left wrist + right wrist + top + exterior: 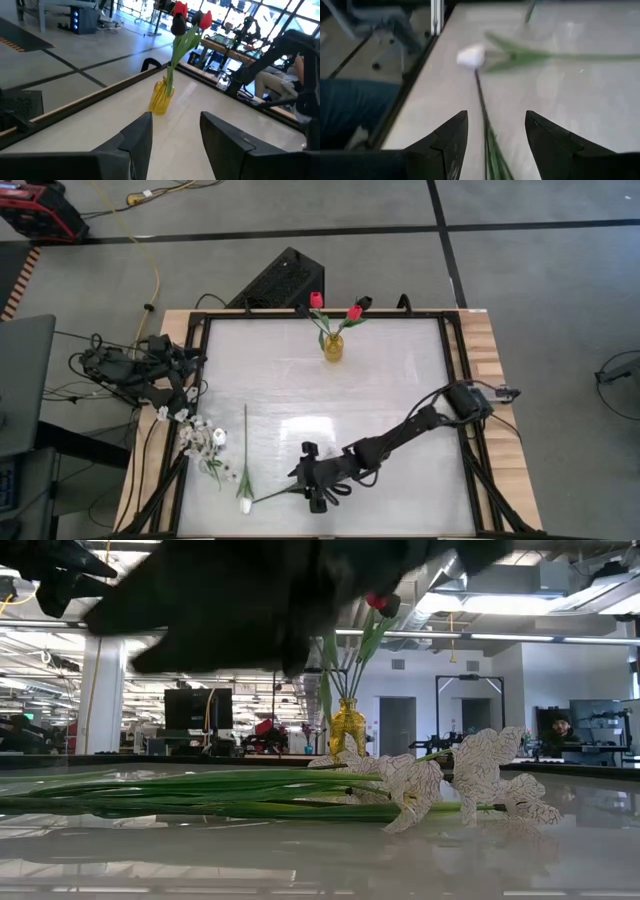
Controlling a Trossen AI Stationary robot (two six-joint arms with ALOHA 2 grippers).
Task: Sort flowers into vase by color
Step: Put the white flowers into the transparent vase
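Right gripper (pixel 492 135): open, above white tulip (pixel 470 56) stem, far from yellow vase (pixel 333 347).
Risk: thin stem slips out.
Left gripper (pixel 175 130): open, idle.

The yellow vase (pixel 333 348) with two red tulips (pixel 335 308) stands alone at the table's 12 o'clock edge, with bare tabletop (pixel 390 380) all around it. Toward 7 o'clock, white tulips (pixel 245 504) and a blossom spray (pixel 203 442) clutter the surface beside the open right gripper (pixel 314 502).
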